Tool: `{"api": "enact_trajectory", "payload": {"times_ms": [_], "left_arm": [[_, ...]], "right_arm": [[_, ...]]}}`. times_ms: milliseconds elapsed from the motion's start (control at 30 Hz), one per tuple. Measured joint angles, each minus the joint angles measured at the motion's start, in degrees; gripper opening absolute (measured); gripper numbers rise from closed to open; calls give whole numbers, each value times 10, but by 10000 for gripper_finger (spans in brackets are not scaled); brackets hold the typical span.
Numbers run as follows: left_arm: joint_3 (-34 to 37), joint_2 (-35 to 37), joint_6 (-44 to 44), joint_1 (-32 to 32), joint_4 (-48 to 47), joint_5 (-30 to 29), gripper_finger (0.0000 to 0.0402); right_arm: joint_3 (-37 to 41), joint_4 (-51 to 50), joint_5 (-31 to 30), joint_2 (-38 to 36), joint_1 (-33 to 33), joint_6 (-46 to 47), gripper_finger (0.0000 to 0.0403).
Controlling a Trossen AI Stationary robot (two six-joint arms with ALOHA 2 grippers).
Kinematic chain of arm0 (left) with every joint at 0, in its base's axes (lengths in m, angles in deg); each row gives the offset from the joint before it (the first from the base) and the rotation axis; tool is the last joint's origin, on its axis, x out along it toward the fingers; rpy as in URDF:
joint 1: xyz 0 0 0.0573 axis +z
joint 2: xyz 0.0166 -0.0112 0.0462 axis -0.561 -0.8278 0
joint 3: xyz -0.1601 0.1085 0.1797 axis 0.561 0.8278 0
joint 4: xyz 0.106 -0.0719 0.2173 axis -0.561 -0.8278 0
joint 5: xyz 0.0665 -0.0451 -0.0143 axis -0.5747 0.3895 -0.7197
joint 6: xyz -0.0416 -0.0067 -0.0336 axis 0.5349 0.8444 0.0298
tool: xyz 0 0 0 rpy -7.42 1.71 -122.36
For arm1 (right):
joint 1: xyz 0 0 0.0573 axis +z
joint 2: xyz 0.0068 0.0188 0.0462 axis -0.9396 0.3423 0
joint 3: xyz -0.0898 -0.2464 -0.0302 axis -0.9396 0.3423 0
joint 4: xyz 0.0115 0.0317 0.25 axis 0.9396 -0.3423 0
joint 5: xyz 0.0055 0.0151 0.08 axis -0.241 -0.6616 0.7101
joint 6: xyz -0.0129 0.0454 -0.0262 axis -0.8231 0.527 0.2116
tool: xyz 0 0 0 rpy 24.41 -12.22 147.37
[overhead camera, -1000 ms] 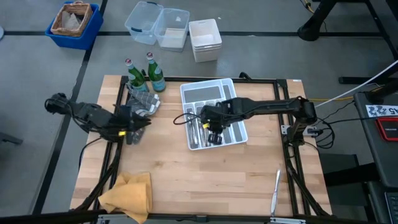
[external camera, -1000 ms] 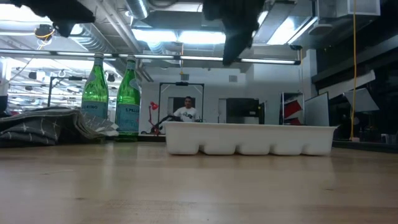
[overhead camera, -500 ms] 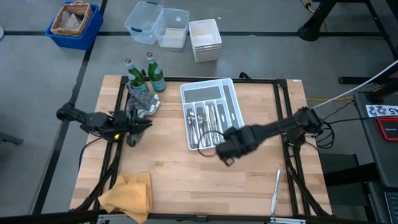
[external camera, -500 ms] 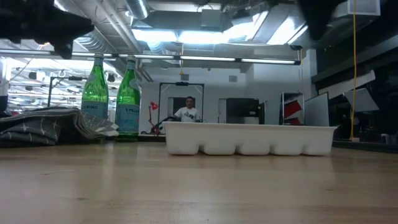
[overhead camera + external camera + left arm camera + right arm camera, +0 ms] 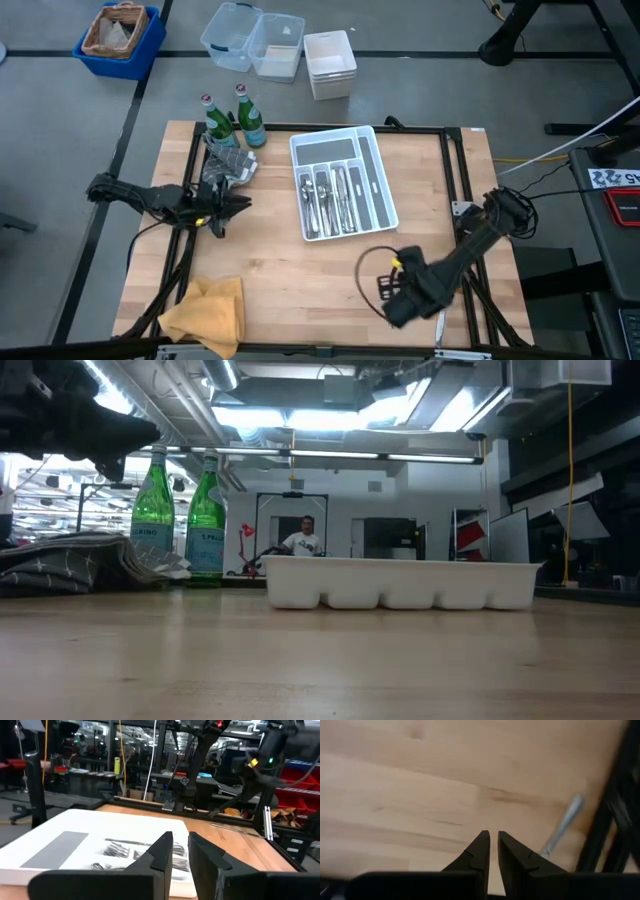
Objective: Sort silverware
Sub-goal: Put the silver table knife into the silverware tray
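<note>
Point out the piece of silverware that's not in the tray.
The knife lying alone on the wooden table near its front right edge, just beside the right gripper. All other silverware lies in the white tray.

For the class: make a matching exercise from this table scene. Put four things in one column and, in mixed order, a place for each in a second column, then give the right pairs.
Things
1. green bottles
2. yellow cloth
3. white tray
4. lone utensil

Places
A. near the table's middle, silverware in its slots
B. front right edge of the table, close to the right gripper
C. back left corner of the table
D. front left corner of the table

Pairs: 1-C, 2-D, 3-A, 4-B
</note>
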Motion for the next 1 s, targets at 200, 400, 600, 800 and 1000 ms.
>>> {"api": "enact_trajectory", "payload": {"times_ms": [200, 400, 600, 800, 1000], "left_arm": [[0, 0, -9, 15, -1, 5, 49], [0, 0, 12, 15, -2, 11, 49], [0, 0, 13, 15, -3, 23, 49], [0, 0, 19, 15, -3, 23, 49], [0, 0, 17, 15, -3, 23, 49]], "right_arm": [[70, 8, 50, 1, 68, 168, 40], [134, 69, 115, 1, 93, 172, 40], [183, 109, 141, 1, 99, 172, 40], [209, 121, 183, 1, 98, 182, 53], [232, 162, 209, 1, 99, 204, 109]]}}
